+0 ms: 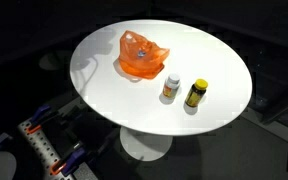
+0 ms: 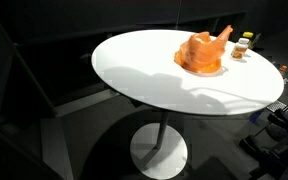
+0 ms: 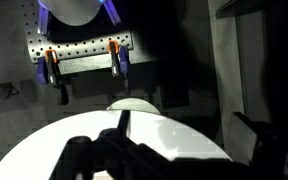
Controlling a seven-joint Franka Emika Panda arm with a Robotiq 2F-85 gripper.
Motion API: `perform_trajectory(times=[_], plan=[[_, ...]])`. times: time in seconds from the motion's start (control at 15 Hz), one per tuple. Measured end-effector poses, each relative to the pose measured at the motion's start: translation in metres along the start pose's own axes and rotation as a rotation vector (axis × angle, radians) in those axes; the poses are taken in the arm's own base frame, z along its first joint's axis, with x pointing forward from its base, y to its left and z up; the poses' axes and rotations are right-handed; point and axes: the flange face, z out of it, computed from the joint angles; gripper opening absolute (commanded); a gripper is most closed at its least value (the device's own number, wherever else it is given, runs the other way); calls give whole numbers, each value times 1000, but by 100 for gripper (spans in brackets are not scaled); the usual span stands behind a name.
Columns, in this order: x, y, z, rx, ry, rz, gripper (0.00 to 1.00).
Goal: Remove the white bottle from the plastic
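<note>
White bottle (image 1: 171,88) is seen upright on the desk (image 1: 104,85), just lower right of the orange plastic (image 1: 144,55), seemingly already out. The claw (image 3: 124,158) is shown dark at the wrist view's bottom; released or clenched cannot be told. Only retreat seems needed.

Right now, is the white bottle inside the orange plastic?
No, the white bottle stands upright on the round table beside the orange plastic, next to a yellow bottle.
</note>
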Motion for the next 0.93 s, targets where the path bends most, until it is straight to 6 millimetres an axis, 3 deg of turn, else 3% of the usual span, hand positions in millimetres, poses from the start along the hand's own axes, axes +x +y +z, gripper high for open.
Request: perform_trajectory(times=[0.67, 0.93], plan=[[1, 2, -1, 0, 3, 6, 100], [13, 15, -19, -12, 46, 51, 100]])
